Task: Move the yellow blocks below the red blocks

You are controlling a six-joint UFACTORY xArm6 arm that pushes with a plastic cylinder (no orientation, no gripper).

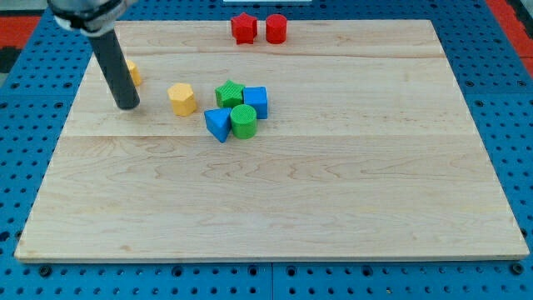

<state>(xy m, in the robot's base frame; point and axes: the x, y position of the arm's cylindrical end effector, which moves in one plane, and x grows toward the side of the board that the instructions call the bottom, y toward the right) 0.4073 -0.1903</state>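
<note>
Two red blocks sit at the view's top: a red star (242, 27) and a red cylinder (276, 28) side by side. A yellow hexagonal block (181, 98) lies left of centre. A second yellow block (133, 73) sits further left, partly hidden behind my rod; its shape cannot be made out. My tip (127, 106) rests on the board just below that hidden yellow block and to the left of the yellow hexagon, apart from the hexagon.
A tight cluster sits right of the yellow hexagon: a green star (229, 92), a blue cube (256, 101), a blue triangular block (218, 124) and a green cylinder (244, 121). The wooden board (275, 208) lies on a blue pegboard.
</note>
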